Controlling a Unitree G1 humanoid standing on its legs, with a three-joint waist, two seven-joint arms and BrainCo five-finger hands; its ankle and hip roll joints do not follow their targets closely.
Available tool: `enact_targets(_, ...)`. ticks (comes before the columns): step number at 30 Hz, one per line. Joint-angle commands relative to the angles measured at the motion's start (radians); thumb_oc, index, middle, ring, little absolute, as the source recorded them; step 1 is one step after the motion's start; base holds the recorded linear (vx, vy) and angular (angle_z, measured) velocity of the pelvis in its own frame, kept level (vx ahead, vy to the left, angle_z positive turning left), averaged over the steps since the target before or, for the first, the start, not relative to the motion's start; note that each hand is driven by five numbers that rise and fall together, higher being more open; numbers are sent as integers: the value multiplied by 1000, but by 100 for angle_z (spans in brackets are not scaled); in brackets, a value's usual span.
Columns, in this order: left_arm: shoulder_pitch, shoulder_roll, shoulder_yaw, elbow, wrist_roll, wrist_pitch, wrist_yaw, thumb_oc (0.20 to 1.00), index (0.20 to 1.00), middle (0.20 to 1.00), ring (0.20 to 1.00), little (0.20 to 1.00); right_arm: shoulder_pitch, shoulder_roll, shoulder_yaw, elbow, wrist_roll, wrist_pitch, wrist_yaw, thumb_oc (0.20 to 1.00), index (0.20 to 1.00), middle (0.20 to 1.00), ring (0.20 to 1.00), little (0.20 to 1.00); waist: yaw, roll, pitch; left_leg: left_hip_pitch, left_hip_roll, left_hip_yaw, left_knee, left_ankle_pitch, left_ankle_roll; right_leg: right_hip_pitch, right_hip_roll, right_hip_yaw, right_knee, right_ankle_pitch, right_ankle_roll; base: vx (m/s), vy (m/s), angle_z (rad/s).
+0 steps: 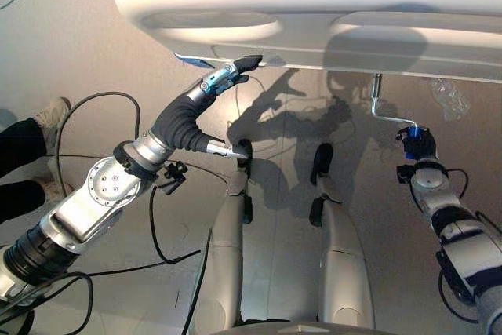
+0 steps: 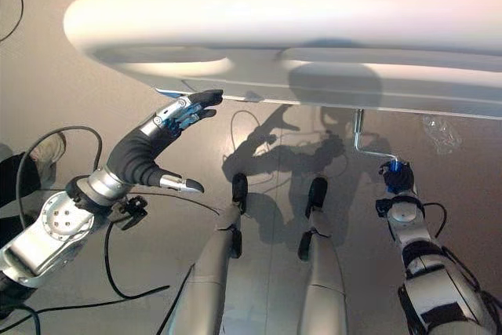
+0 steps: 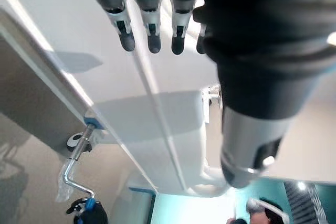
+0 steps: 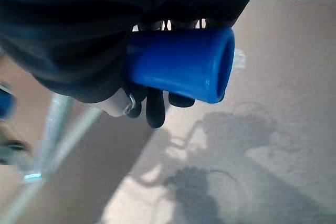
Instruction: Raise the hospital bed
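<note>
Right wrist view: right hand (image 4: 79, 40) fingers curled round one blue crank handle (image 4: 181, 61); left eye view: left hand (image 2: 169, 135) straight-fingered near one bed footboard (image 2: 314, 29) edge.

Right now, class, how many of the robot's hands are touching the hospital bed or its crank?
1: the left hand is open in the air, short of the footboard edge; the right hand grips the blue crank handle.

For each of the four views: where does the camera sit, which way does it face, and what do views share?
Left eye view: head, facing down; white bed footboard, left hand near its lower edge.
Right eye view: head, same scene; silver crank rod.
Left wrist view: along straight fingers toward the footboard.
Right wrist view: right hand curled round the blue crank handle.
Shared: footboard and crank in three views.
</note>
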Motion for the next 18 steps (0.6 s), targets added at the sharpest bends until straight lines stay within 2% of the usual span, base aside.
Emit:
enact_targets(1,1,-68,20,-76,-42,-32,7,1000,1000,1000,1000,1000,17,-208,10,116,3,110,-18,200,200,200,200,200,21,57,-20,3,13,-6,-28,17,-55,-31,28,-26,136,-122,29,-5,-5,4)
enact_targets(7,-6,-115,24,-79,-32,-23,28,1000,1000,1000,1000,1000,-42,-136,93,117,-33,122,18,200,200,200,200,200,31,66,-20,-105,7,-13,76,-12,-51,-132,27,-16,227,-148,20,-2,1,1)
enact_targets(10,5,-149,42,-91,-32,-22,38,1000,1000,1000,1000,1000,-79,-85,95,122,-7,125,27,200,200,200,200,200,42,78,-20,-166,4,-10,141,-38,-48,-185,18,-11,286,-166,14,3,12,0)
enact_targets(16,-2,-211,44,-83,-31,-14,62,1000,1000,1000,1000,1000,-117,2,132,90,-15,130,42,200,200,200,200,200,53,80,-20,-288,10,-8,282,-91,-41,-291,9,-4,407,-200,7,18,26,-2)
enact_targets(18,-1,-211,45,-83,-31,-14,62,1000,1000,1000,1000,1000,-118,2,133,90,-15,130,42,200,200,200,200,200,53,79,-20,-291,10,-8,285,-93,-41,-294,9,-3,410,-201,7,43,10,0)
